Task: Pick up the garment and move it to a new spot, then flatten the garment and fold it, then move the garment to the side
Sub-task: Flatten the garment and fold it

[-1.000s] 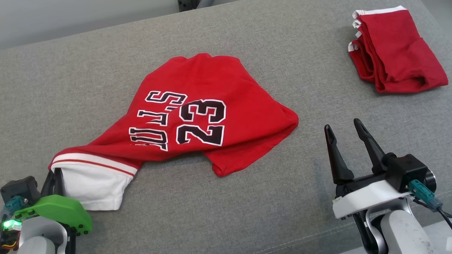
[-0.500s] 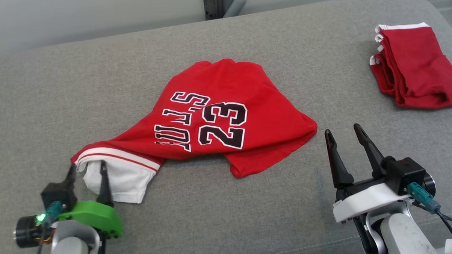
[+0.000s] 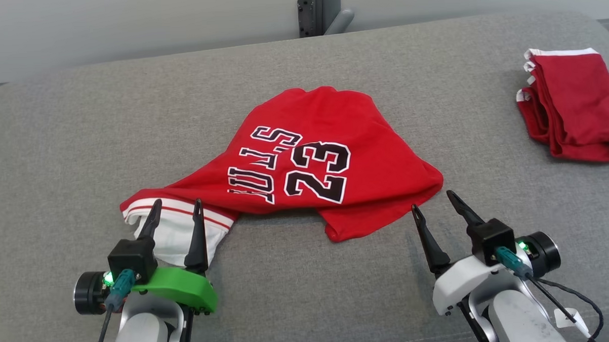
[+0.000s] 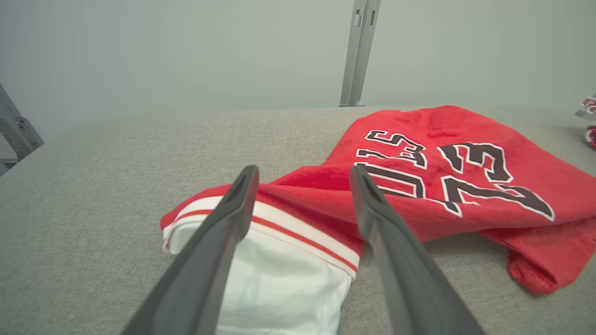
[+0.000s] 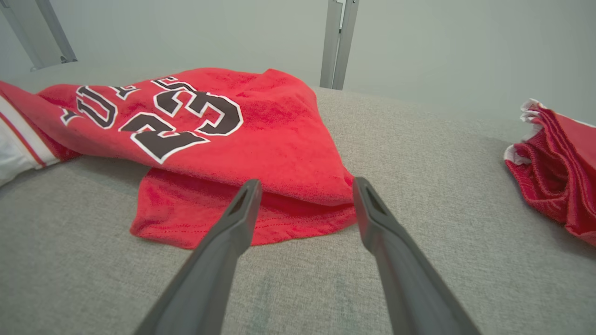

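Observation:
A red garment (image 3: pixel 370 153) printed with "23" lies crumpled on the grey padded surface (image 3: pixel 288 288), its white striped end (image 3: pixel 172 239) at the lower left. My left gripper (image 3: pixel 178 201) stands open over that white end, its fingers apart with cloth showing below them. The left wrist view has the same gripper (image 4: pixel 303 170) open above the white band of the garment (image 4: pixel 419 195). My right gripper (image 3: pixel 431 199) is open just short of the garment's right corner. In the right wrist view that gripper (image 5: pixel 307 181) points at the red hem of the garment (image 5: pixel 260 135).
Another red cloth (image 3: pixel 576 106), folded with white trim, lies at the far right and shows again (image 5: pixel 558 177) in the right wrist view. A grey metal post (image 3: pixel 321 11) rises behind the surface. Bare grey surface lies to the left and in front.
My left gripper has opened and let go of the white end, which now lies on the surface. The right gripper has come closer to the garment's corner. The head camera has shifted.

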Available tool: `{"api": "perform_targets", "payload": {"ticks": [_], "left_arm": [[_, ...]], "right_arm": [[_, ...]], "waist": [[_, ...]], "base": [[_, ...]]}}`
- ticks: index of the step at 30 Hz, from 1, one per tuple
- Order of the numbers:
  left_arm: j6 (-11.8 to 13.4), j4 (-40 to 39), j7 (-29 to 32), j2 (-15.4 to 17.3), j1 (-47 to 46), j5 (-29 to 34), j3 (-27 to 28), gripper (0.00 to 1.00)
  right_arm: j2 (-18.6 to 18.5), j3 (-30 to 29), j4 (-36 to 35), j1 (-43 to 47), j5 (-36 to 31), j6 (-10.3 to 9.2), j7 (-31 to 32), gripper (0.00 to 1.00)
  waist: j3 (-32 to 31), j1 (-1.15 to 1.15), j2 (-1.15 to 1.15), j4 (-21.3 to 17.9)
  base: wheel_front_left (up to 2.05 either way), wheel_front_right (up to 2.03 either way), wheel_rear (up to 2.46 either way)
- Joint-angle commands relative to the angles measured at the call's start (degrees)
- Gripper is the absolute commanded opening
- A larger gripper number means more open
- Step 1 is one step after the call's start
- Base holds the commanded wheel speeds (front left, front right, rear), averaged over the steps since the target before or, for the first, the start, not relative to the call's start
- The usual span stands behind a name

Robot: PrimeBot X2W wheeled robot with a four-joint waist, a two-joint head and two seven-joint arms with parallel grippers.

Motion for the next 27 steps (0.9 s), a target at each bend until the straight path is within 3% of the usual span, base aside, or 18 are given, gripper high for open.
{"api": "perform_targets", "payload": {"ticks": [1, 8, 17, 18, 20, 27], "left_arm": [[0.48, -0.83, -0.35, -0.08, 1.07, 0.12, 0.18, 1.0], [2.26, -6.07, -0.79, -0.25, 4.77, -0.65, 1.49, 1.0], [3.85, -10.88, -1.0, 0.15, 8.18, -1.24, 2.57, 1.0], [3.97, -11.2, -1.0, 0.11, 8.41, -1.26, 2.49, 1.0], [4.08, -11.76, -1.0, 0.08, 8.8, -1.38, 2.44, 1.0], [4.53, -12.59, -1.02, -0.44, 9.55, -1.63, 1.95, 1.0]], "right_arm": [[-0.64, 0.21, 1.87, -1.49, -1.65, -0.07, 0.02, 1.0], [-3.97, 1.7, 14.81, -8.09, -9.31, -0.08, -0.22, 1.0], [-6.92, 1.74, 24.91, -15.03, -11.86, -0.08, -1.13, 1.0], [-7.13, 1.67, 25.52, -15.52, -11.91, -0.08, -1.16, 0.47], [-7.59, 1.63, 26.56, -16.73, -11.45, -0.08, -1.2, 0.0], [-10.17, 1.56, 24.66, -20.8, -10.2, -0.08, -1.24, 0.0]], "waist": [[0.0, 0.0, 0.63, 1.28], [0.18, 0.0, 0.63, 5.96], [1.04, 0.0, 0.63, 11.13], [1.1, 0.0, 0.63, 11.57], [1.2, 0.0, 0.63, 12.32], [1.53, 0.0, 0.63, 13.91]], "base": [[0.0, 0.0, 0.0], [0.0, 0.0, 0.0], [0.0, 0.0, 0.0], [0.0, 0.0, 0.0], [0.0, 0.0, 0.0], [0.0, 0.0, 0.0]]}}
